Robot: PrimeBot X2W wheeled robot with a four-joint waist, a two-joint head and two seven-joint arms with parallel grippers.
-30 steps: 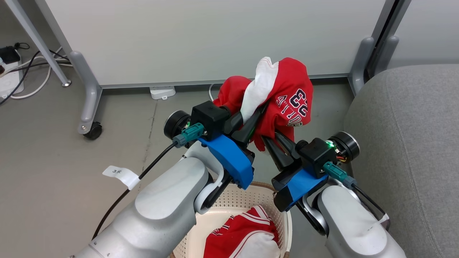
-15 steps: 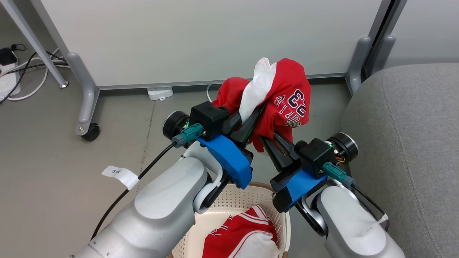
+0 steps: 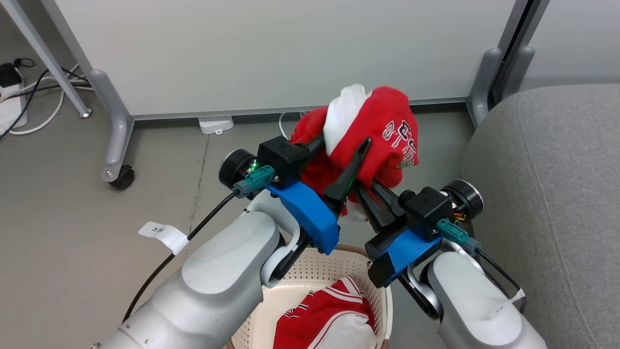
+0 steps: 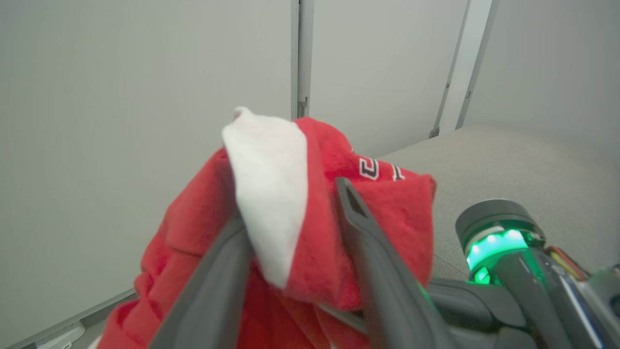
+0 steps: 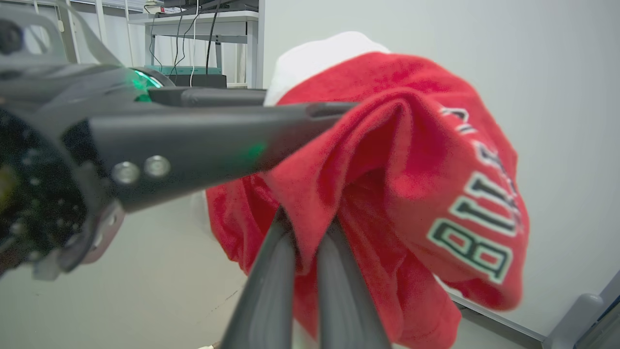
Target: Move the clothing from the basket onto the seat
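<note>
The big grey seat point(image 3: 547, 203) takes up the robot's right side. Its top is wide and bare, and its near edge is round. A white wall panel point(image 3: 290, 53) stands ahead, and one grey panel leg point(image 3: 479, 87) is close to the seat's far corner. The grey floor point(image 3: 72, 194) is open on the left, and a strip of it runs between the basket and the seat.

The basket point(image 3: 315, 274) sits low in front of the robot, between the two arms. A second red and white piece point(image 3: 329, 320) lies inside it.

The clothing point(image 3: 382, 126) is a red lump with a white patch and letters. It is up in the air, above and past the basket, and it does not touch the seat. Its loose folds hang down.

The right gripper point(image 3: 370, 191) has its fingers almost together, and they pinch a red fold. The left gripper point(image 3: 345, 141) has its fingers wide apart, with cloth bunched between them. I cannot tell if they press on it.

The seat lies to the right of the clothing, and the right arm is the nearer one. So I think the next move goes sideways to the right, up over the round edge. There is plenty of room on the seat top. The hanging folds could drag on the edge, and the cloth could catch on the left fingers.
</note>
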